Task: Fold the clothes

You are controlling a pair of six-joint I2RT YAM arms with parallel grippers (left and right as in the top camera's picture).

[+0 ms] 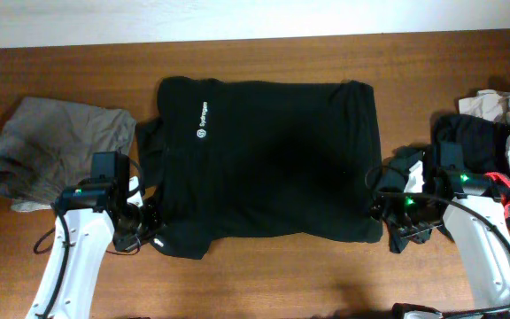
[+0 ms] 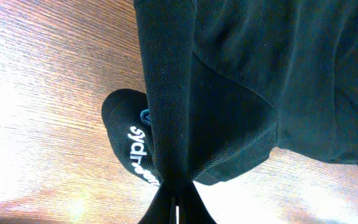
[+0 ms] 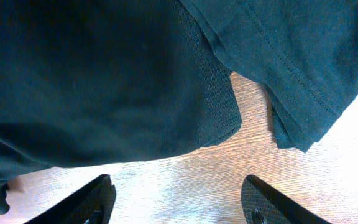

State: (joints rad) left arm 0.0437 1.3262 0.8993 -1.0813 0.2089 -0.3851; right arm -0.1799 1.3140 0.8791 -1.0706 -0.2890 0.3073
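Note:
A large black T-shirt lies spread flat on the wooden table, its small white logo toward the left. My left gripper is at the shirt's near left corner. In the left wrist view its fingers are shut on a fold of black cloth, and a black piece with white lettering lies beside it. My right gripper is at the shirt's near right corner. In the right wrist view it is open and empty over bare wood, just short of the shirt's hem.
A crumpled grey-brown garment lies at the far left. A pile of black, red-trimmed and beige garments lies at the far right behind my right arm. The table's back edge meets a white wall.

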